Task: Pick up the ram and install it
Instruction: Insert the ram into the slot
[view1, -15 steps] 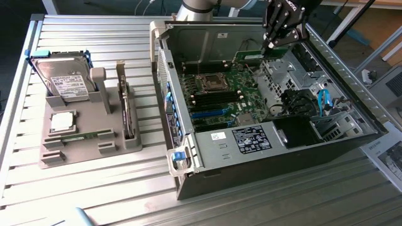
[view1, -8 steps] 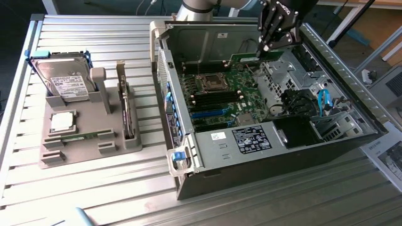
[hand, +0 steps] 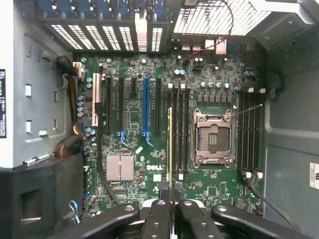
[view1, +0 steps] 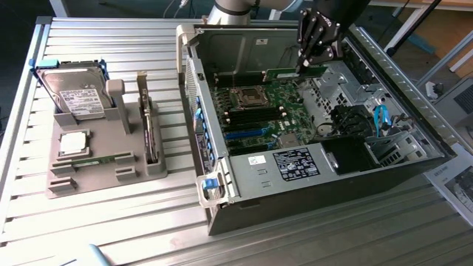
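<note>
Gripper [hand: 172, 195] clamped on the ram [hand: 170, 144] (seen edge-on), stick pinched between both fingers, over the motherboard [hand: 134, 119]

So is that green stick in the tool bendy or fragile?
Probably stiff: the ram juts straight out from the tool without sagging. Likely light, since it looks so thin edge-on. It seems to be bare green board, so perhaps fragile.

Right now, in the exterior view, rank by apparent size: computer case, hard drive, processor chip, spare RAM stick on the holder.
1. computer case
2. hard drive
3. processor chip
4. spare RAM stick lying on the grey holder; it is longer than the chip but much narrower, so 3 and 4 are close.
</note>
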`<state>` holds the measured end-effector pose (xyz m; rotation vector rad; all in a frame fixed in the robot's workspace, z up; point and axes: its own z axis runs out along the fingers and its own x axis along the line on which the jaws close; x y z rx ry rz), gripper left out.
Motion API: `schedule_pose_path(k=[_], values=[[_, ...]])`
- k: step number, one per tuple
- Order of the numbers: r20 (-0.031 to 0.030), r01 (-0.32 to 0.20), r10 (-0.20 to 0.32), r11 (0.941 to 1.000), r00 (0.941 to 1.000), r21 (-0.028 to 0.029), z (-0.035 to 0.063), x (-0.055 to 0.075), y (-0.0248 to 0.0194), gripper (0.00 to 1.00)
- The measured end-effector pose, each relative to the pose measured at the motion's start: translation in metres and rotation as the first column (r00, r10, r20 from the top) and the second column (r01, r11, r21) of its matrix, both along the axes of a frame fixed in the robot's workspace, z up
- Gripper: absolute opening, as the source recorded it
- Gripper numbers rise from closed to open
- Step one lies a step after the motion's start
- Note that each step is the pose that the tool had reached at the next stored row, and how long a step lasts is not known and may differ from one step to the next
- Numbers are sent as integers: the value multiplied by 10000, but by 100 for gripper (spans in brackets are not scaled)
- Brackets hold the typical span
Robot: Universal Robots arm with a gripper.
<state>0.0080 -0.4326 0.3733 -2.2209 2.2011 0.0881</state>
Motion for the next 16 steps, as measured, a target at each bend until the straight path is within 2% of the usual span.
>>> schedule_pose_path(k=[5,14,16], values=[[1,292,-292,9996,9996,2,-176,-14,28,12],[1,478,-478,9989,9989,-11,-366,-97,43,12],[0,486,-486,9988,9988,-12,-436,-101,50,12]])
